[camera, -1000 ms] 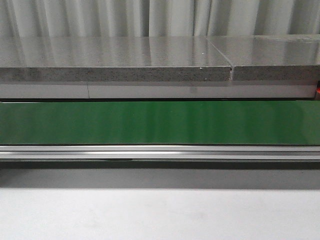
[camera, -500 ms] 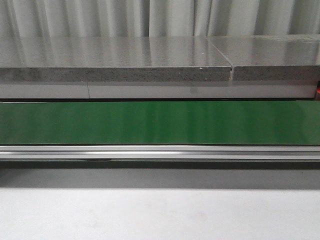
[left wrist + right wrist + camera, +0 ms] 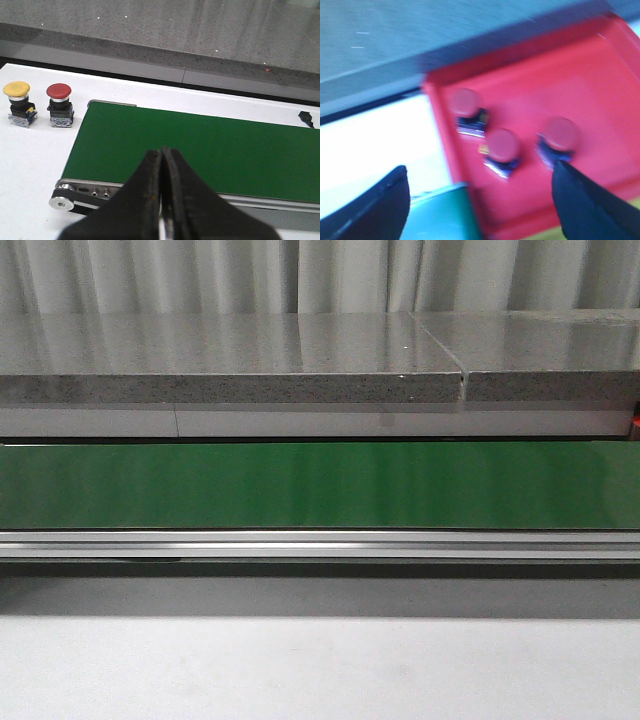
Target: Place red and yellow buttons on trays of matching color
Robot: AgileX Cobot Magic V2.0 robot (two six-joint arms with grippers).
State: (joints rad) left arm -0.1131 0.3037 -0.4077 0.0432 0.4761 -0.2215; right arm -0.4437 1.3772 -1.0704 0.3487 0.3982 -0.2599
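Note:
In the left wrist view a yellow button (image 3: 17, 103) and a red button (image 3: 59, 104) stand side by side on the white table, off the end of the green conveyor belt (image 3: 200, 150). My left gripper (image 3: 162, 152) hangs shut and empty over the belt's near edge. The blurred right wrist view looks down on a red tray (image 3: 600, 90) holding three red buttons (image 3: 466, 107) (image 3: 502, 148) (image 3: 560, 137). My right gripper (image 3: 480, 200) is open above the tray's corner, nothing between its fingers. No yellow tray shows for certain.
The front view holds the green belt (image 3: 320, 485), its aluminium rail (image 3: 320, 543), a grey stone ledge (image 3: 230, 365) and a pale curtain behind, white table in front and a bit of something red at the right edge. A belt roller (image 3: 62, 201) lies near the left gripper, a black cable end (image 3: 306, 118) beyond the belt's far edge at the right.

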